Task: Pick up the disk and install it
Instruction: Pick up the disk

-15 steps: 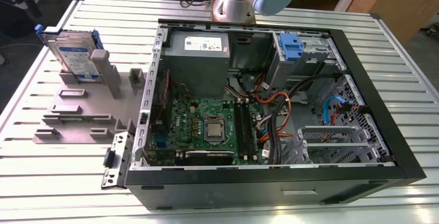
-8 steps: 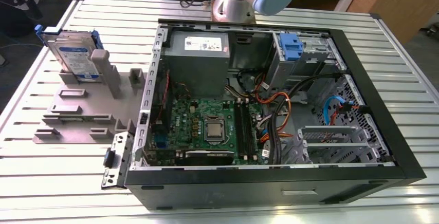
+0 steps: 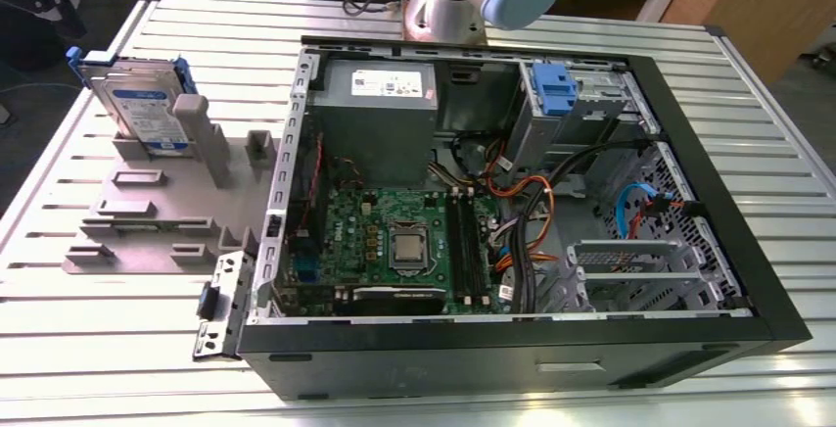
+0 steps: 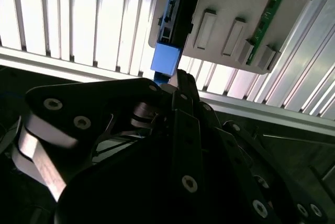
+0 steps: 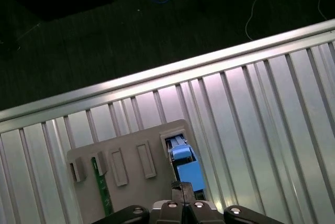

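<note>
One step in hand: picking the disk.
My gripper hangs above it, closed, empty; grasping needs it wide.

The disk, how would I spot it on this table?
Find the open computer case. At the exterior view's left of it lies a grey holder plate, and the disk stands on edge in it. Only it has a white-and-blue label and blue frame.

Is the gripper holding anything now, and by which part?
Nothing, it seems: the disk stands on edge in its grey holder, the gripper apart from it.
</note>
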{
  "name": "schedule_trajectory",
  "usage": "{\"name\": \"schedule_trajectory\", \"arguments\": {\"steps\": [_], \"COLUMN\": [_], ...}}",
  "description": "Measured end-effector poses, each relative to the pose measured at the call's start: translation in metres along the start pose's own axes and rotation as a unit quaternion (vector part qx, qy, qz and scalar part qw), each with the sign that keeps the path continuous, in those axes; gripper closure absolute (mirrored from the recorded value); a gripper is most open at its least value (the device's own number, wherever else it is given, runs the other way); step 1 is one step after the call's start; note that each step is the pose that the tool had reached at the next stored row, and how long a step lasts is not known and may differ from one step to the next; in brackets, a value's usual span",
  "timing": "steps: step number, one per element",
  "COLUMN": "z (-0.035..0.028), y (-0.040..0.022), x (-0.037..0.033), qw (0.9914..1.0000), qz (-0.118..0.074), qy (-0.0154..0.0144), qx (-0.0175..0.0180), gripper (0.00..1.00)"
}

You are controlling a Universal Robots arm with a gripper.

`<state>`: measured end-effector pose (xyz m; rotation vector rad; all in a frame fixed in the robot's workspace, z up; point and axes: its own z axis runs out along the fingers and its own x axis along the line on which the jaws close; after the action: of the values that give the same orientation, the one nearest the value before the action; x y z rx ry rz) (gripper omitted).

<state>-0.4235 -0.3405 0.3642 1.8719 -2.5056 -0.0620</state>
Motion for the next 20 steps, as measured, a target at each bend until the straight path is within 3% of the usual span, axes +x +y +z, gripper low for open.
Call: {"name": "schedule_trajectory", "arguments": {"steps": [15, 20], "z": [0.0003, 0.0040], "y": [0.0000, -0.0001], "x": [-0.0001, 0.0000], "qw": [1.00000, 0.99997], "qz": [0.000, -0.008], "qy": [0.0004, 0.0003], "qx": [0.0004, 0.0017], "gripper": [0.89, 0.65]}}
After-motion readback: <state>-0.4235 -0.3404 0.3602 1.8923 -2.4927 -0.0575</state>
